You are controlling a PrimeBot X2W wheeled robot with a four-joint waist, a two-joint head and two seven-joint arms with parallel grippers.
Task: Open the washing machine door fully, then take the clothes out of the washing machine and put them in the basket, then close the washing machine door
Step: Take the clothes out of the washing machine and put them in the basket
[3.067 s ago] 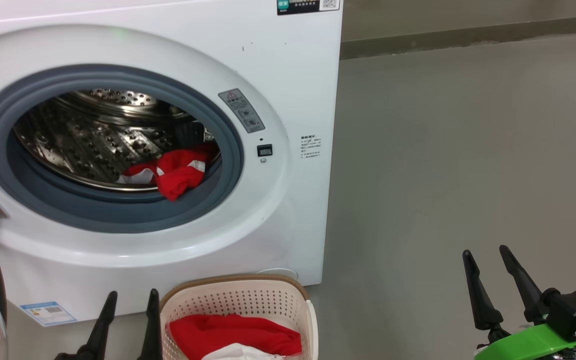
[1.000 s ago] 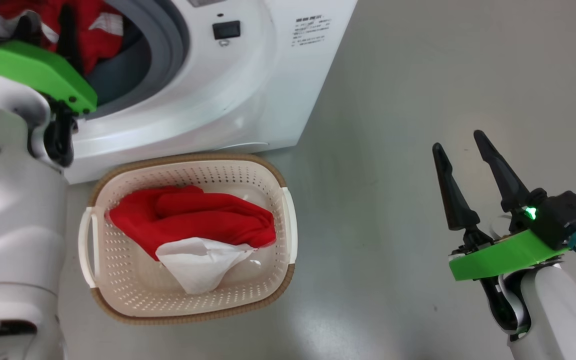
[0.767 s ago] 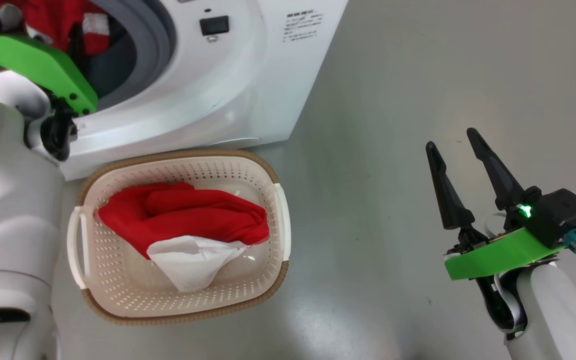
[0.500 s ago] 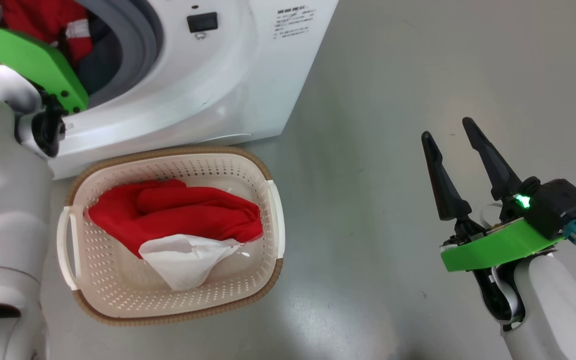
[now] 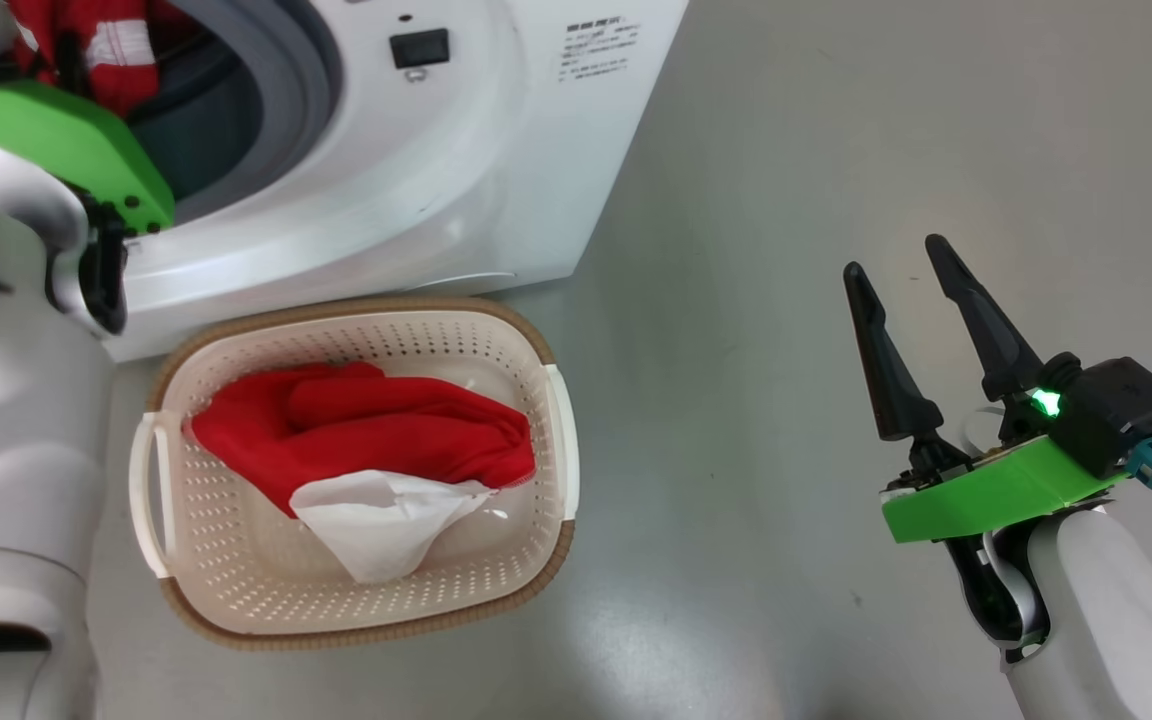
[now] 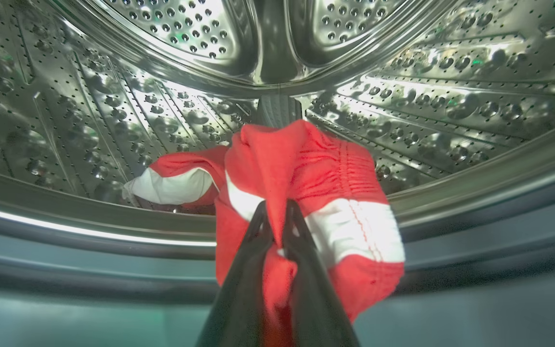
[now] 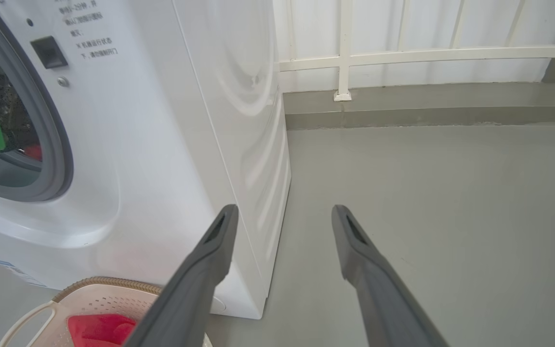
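A red garment with white stripes is pinched in the left jaws, which are pressed together on a fold of it. The cloth bunches around the two dark fingers and hangs down on either side of them, and a white-trimmed part trails off to their left. Beyond the jaws' tips lies the perforated steel drum. Under them, across the drum's front lip, runs the grey rubber ring of the washing machine. From the head view the left arm's green wrist plate reaches into the opening, with red cloth just past it.

On the floor, right up against the machine's front, stands the basket. It holds more red clothes, with a white piece lying over them.

The right jaws are spread wide, with bare floor between the fingers. The basket is well apart to their left, and the machine's front corner lies just past the left finger.
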